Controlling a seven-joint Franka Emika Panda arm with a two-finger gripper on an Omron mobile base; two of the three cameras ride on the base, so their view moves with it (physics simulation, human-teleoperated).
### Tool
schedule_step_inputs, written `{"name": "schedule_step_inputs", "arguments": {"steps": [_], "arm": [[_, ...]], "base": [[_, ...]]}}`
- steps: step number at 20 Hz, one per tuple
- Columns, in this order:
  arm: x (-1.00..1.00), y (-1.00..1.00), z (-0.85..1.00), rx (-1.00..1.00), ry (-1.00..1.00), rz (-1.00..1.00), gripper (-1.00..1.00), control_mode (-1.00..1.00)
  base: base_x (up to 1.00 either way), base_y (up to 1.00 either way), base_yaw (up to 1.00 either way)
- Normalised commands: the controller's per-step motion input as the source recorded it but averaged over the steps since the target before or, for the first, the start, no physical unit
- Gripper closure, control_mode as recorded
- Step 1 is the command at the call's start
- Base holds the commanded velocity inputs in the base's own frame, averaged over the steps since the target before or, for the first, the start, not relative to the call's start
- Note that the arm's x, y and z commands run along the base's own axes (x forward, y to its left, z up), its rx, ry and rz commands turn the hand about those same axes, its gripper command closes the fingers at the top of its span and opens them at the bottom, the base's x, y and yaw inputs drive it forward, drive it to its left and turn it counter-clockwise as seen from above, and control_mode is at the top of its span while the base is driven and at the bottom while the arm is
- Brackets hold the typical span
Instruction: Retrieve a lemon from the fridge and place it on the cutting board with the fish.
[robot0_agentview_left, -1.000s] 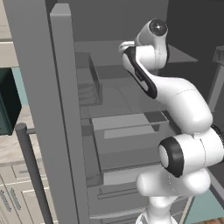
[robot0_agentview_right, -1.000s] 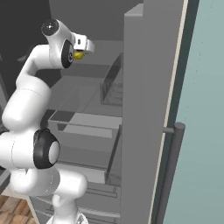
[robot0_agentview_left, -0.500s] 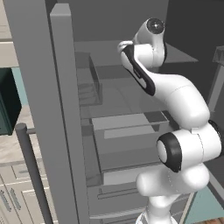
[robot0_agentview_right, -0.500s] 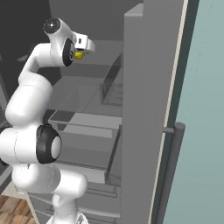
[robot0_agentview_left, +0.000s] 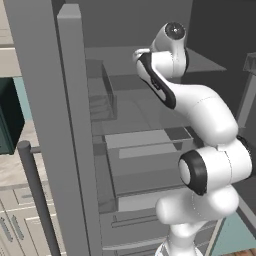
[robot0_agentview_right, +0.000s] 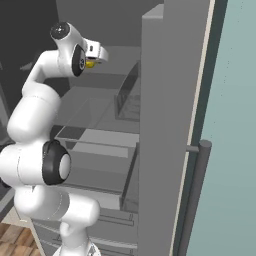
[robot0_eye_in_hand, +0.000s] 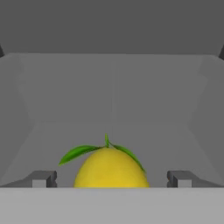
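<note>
Yellow lemon (robot0_eye_in_hand: 111, 168): sits between my two fingertips (robot0_eye_in_hand: 43, 178), dead centre, leaves pointing away from me; no contact that I can see on either side.
Pincer (robot0_eye_in_hand: 111, 179): spread wide and empty, one tip on each flank of the fruit, so that closing should catch it squarely.
Shelf (robot0_eye_in_hand: 112, 131): grey fridge shelf carrying the lemon, running on ahead of my pincer to the back wall.
Fridge (robot0_agentview_right: 172, 100): doors stand open either side of my arm, which lets me reach in this deep.
Next: I judge a straight squeeze is due.
</note>
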Motion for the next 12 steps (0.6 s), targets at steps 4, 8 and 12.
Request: {"name": "schedule_step_inputs", "arguments": {"steps": [4,8,12], "arm": [[0.13,0.0,-0.07,0.0,0.0,0.0,-1.0,-1.0],[0.13,0.0,-0.01,0.0,0.0,0.0,-1.0,-1.0],[0.1,0.0,-0.01,0.0,0.0,0.0,-1.0,-1.0]], "base": [[0.0,0.0,0.0],[0.0,0.0,0.0],[0.0,0.0,0.0]]}}
